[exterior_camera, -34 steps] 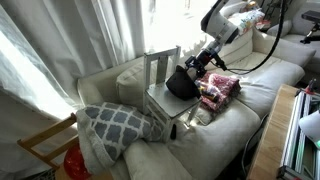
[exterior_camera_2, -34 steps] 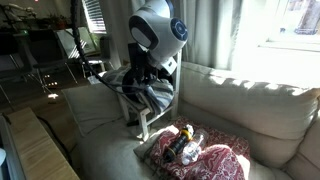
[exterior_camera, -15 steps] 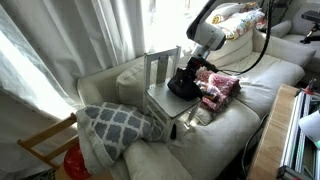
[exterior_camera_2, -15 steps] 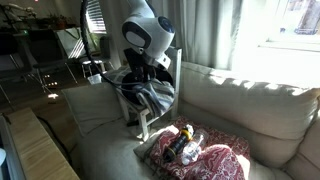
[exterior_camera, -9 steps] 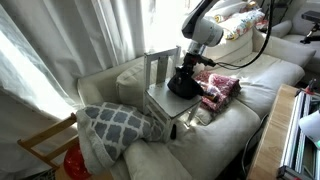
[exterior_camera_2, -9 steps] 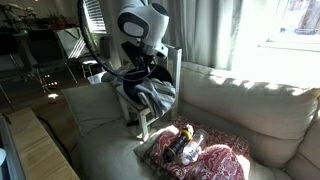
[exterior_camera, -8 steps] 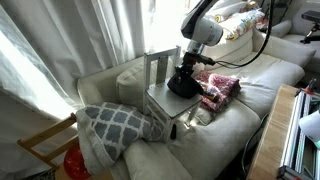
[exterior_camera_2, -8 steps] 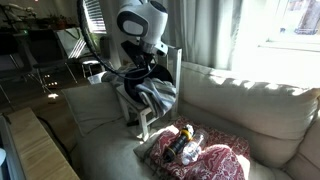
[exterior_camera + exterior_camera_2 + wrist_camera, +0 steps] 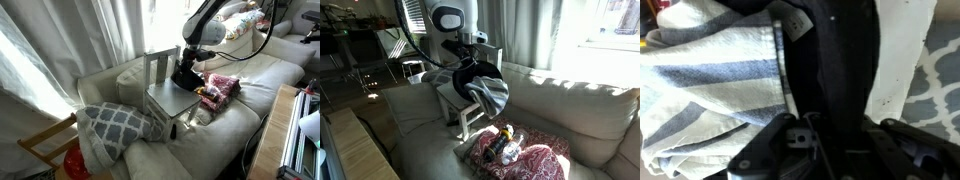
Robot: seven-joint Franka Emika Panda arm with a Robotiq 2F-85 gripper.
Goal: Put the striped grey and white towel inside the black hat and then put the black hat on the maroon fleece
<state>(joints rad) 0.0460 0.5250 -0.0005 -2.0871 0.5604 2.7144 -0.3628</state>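
One view, the wrist's, shows the jaws clamped on the black hat, striped towel inside.

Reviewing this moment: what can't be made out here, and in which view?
1. Where the gripper pinches: the hat swallows its fingertips in both exterior views, but the wrist view shows it.
2. The towel: cut by the wrist view's left edge; in an exterior view the hat hides it.
3. The object on the fleece: too small to name in exterior view 1.
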